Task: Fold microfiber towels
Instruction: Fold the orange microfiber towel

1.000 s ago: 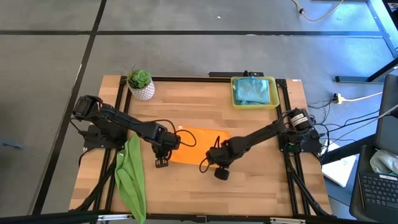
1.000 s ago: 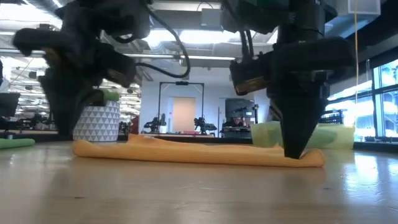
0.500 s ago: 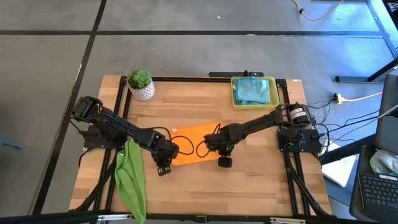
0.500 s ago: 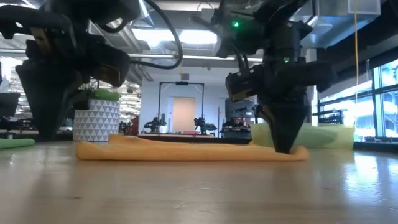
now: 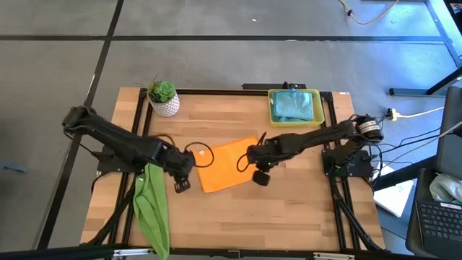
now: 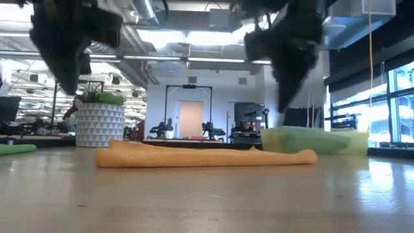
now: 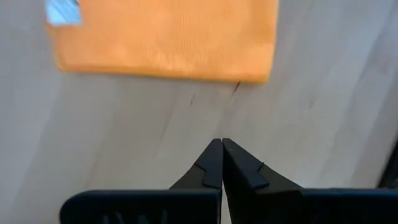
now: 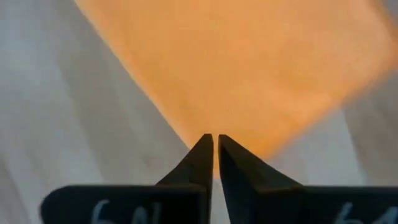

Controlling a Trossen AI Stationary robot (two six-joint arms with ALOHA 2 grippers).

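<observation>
The orange towel [image 5: 228, 165] lies folded and flat on the wooden table, slightly askew; the low view shows it as a low strip [image 6: 207, 157]. A white tag [image 7: 62, 11] sits at one corner. My left gripper [image 5: 180, 185] hangs shut above the bare wood just off the towel's left end [image 7: 222, 142]. My right gripper [image 5: 261, 178] hangs shut above the towel's right end [image 8: 214, 137]. Both fingertips are well clear of the cloth in the low view. A lime green towel [image 5: 150, 206] lies crumpled along the table's left near side. Teal towels [image 5: 293, 103] lie in the yellow tray.
The yellow tray [image 5: 317, 119] stands at the far right corner, and shows behind the towel in the low view [image 6: 317, 141]. A potted plant [image 5: 164, 97] in a white patterned pot stands at the far left. Bare wood lies between the orange towel and the near edge.
Both grippers have risen off the orange towel and now hang clear above it. The right one first slid toward the far edge with the towel's right end under its tip. The towel has turned a little and lies more compact, its right end drawn in.
</observation>
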